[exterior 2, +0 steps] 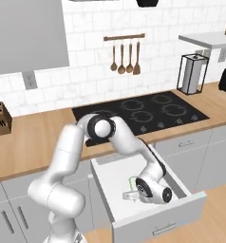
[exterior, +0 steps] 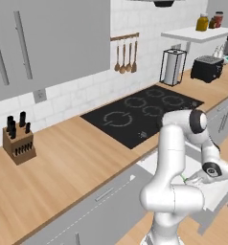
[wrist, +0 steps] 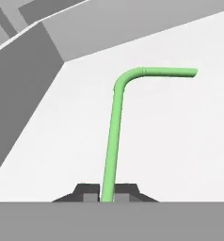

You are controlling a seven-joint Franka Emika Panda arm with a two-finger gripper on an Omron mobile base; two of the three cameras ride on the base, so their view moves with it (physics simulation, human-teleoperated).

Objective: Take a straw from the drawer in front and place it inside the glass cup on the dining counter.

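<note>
Flat, even rendered light fills every view, bright and without glare. Shadows are faint: the drawer [exterior 2: 148, 199] interior reads pale with a slightly darker side wall at the hand view's left. Edges look soft and low-resolution; no lens distortion, nothing out of focus

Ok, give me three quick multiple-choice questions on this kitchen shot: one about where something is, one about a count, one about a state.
1. Where is the claw?
A. over the cooktop
B. inside the open drawer
C. at the knife block

2. How many utensils hang on the wall rail?
A. two
B. four
C. six

3. What state is the straw in?
A. between the claw's fingertips
B. standing in a cup
C. lying on the cooktop

Answers: 1 B, the arm reaches down into the drawer. 2 B, four hang in a row. 3 A, the hand view shows its stem running down between the fingertips.
</note>
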